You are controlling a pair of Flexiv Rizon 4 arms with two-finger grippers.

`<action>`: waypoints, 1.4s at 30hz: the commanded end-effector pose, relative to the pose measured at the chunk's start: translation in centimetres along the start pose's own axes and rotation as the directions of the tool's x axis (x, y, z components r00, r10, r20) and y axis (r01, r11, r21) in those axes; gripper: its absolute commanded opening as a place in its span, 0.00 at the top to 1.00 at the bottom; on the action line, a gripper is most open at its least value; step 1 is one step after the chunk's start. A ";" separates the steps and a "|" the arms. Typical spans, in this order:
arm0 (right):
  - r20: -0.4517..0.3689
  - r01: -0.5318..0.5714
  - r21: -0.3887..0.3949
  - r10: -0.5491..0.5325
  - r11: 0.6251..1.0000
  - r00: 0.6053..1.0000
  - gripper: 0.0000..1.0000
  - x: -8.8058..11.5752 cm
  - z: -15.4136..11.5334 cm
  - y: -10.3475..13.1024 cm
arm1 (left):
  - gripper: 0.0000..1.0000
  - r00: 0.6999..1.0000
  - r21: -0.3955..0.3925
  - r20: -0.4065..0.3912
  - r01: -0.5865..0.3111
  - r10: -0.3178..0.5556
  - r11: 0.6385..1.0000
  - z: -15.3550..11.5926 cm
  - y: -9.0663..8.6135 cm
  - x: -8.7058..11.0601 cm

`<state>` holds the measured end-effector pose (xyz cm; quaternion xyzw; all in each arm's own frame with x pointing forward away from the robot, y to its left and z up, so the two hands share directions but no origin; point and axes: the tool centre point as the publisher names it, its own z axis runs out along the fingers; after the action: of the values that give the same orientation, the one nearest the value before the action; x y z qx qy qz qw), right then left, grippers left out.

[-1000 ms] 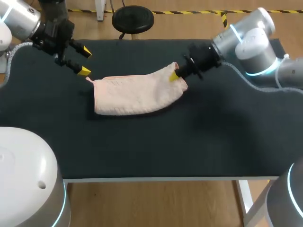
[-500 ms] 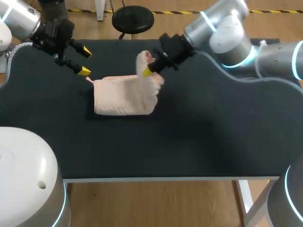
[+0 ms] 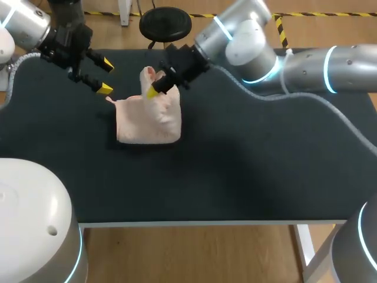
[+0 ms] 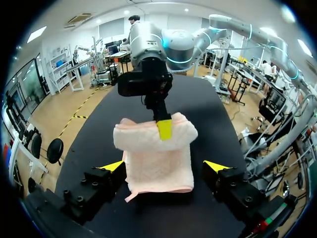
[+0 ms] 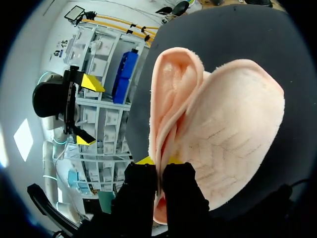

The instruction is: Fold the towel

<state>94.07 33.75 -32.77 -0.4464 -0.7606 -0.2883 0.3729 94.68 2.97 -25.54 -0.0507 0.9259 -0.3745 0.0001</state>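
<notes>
A pale pink towel (image 3: 148,121) lies on the black table (image 3: 235,171), its right end lifted and carried over the rest. My right gripper (image 3: 153,91) is shut on that raised edge, above the towel's middle. In the right wrist view the towel (image 5: 223,124) billows out ahead of the pinching fingers (image 5: 143,171). My left gripper (image 3: 103,76) hangs open just beyond the towel's far left corner, touching nothing. In the left wrist view the towel (image 4: 158,163) lies between and ahead of the open left gripper (image 4: 163,166), and the right gripper (image 4: 164,128) holds the fold above it.
The table's front edge (image 3: 194,222) runs along the near side. White robot housings (image 3: 29,224) stand at the near left and near right corners. Bare black surface stretches to the right of the towel and in front of it.
My right gripper has swung left with the towel's right end, from the far right of the cloth to over its middle, doubling the towel. The left arm has stayed still.
</notes>
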 end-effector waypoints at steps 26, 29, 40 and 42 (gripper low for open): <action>-0.223 0.076 -0.042 -0.083 0.996 0.971 0.00 4.3 0.3 -0.9 | 0.00 1.000 0.002 0.002 -0.002 0.002 1.000 0.0 0.1 0.0; -0.248 0.030 -0.082 -0.050 0.996 0.967 0.00 4.0 -1.3 -1.7 | 0.00 1.000 0.002 0.002 -0.002 0.002 1.000 0.0 0.1 0.0; -0.170 0.027 -0.166 -0.055 0.986 0.984 0.00 2.5 -3.9 -4.9 | 0.00 1.000 0.002 0.002 -0.002 0.002 1.000 0.0 0.1 0.0; -0.125 0.066 -0.196 -0.092 0.978 0.988 0.00 2.2 -4.9 -5.2 | 0.00 1.000 0.002 0.002 -0.002 0.002 1.000 0.0 0.1 0.0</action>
<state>91.88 30.81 -30.45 -0.4099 -0.7206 -0.3825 0.4080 94.69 2.96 -25.55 -0.0507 0.9258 -0.3745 0.0002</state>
